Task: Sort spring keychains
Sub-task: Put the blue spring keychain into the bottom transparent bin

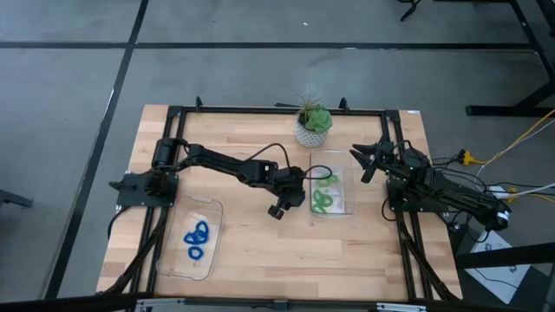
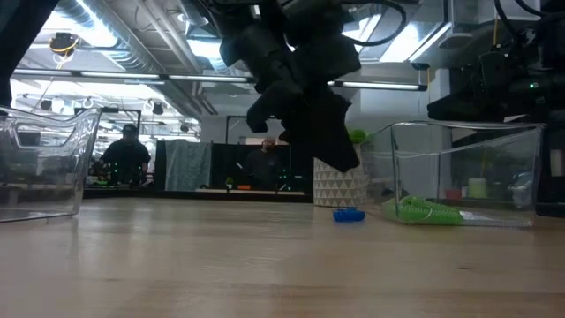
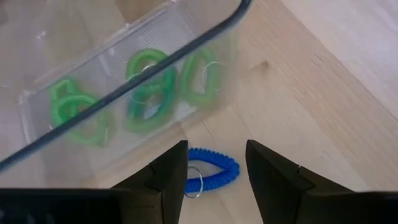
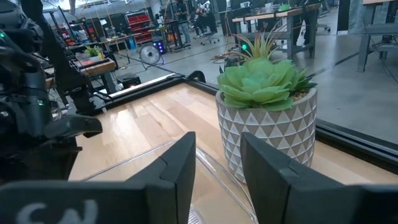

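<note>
Green keychains fill one tray, blue ones another — one blue keychain left beneath the spread left end effector.

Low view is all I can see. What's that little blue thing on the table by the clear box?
Observer: A blue spring keychain. It's a coiled loop with a metal ring, lying on the table outside the near tray.
Operator: Is the big black arm holding it?
Observer: No. The left gripper hangs over it, jaws open, one on each side.
Operator: Where are the other blue ones?
Observer: The high view shows more blue keychains in a far tray on the table's left side. The near tray holds only green keychains.
</note>
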`<state>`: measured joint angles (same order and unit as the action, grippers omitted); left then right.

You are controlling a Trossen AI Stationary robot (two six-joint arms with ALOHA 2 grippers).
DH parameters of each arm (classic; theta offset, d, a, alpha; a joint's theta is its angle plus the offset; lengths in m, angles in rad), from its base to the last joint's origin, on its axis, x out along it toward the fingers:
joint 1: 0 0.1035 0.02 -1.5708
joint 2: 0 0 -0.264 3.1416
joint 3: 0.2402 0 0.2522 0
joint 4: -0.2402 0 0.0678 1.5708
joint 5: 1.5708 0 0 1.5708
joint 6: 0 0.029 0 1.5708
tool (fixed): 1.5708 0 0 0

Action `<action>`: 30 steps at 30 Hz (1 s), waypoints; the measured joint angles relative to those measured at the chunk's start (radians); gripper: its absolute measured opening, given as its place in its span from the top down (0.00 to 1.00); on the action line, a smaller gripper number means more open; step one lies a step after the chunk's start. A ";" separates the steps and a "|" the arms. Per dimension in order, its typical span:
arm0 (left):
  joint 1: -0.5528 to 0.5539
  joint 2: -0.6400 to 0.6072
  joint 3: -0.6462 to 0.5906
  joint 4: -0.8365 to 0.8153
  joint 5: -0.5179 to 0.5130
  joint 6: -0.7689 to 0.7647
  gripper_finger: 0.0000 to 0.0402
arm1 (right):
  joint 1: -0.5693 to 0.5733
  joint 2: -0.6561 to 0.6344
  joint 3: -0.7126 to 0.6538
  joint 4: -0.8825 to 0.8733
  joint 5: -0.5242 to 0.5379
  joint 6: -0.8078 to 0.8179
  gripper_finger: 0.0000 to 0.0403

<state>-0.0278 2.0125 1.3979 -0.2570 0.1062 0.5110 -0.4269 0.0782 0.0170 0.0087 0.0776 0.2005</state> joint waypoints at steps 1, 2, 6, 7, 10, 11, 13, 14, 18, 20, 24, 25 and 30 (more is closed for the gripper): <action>-0.001 0.001 0.000 -0.001 0.000 0.000 0.61 | 0.000 0.000 0.000 0.000 0.000 0.000 0.69; -0.003 0.010 0.000 0.005 0.000 0.000 0.62 | 0.000 0.000 0.000 0.000 0.000 0.000 0.69; -0.006 0.053 0.000 0.011 0.000 -0.007 0.64 | 0.000 0.000 0.000 0.000 0.000 0.000 0.69; -0.007 0.063 0.000 0.004 -0.009 -0.007 0.64 | 0.000 0.000 0.000 0.000 0.000 0.000 0.69; -0.011 0.087 -0.001 0.000 -0.034 -0.007 0.65 | 0.000 0.000 0.000 0.000 0.000 0.000 0.69; -0.011 0.091 0.000 0.006 -0.034 -0.006 0.65 | 0.000 0.000 0.000 0.000 0.000 0.000 0.69; -0.012 0.093 0.000 0.000 -0.032 -0.002 0.65 | 0.000 0.000 0.000 0.000 0.000 0.000 0.69; -0.012 0.093 0.000 0.005 -0.027 -0.001 0.65 | 0.000 0.000 0.000 0.000 0.000 0.000 0.69; -0.012 0.104 0.000 0.013 -0.020 0.000 0.65 | 0.000 0.000 0.000 0.000 0.000 0.000 0.69; -0.012 0.116 0.002 0.022 -0.021 0.000 0.65 | 0.000 0.000 0.000 0.000 0.000 0.000 0.69; -0.011 0.129 0.006 0.005 -0.023 -0.032 0.65 | 0.000 0.000 0.000 0.000 0.000 0.000 0.69; -0.011 0.130 0.006 0.003 -0.026 -0.046 0.65 | 0.000 0.000 0.000 0.000 0.000 0.000 0.69; -0.001 0.128 0.004 -0.002 -0.044 -0.148 0.65 | 0.000 0.000 0.000 0.000 0.000 0.000 0.69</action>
<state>-0.0291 2.1406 1.4017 -0.2593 0.0626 0.3631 -0.4271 0.0781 0.0171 0.0086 0.0776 0.2005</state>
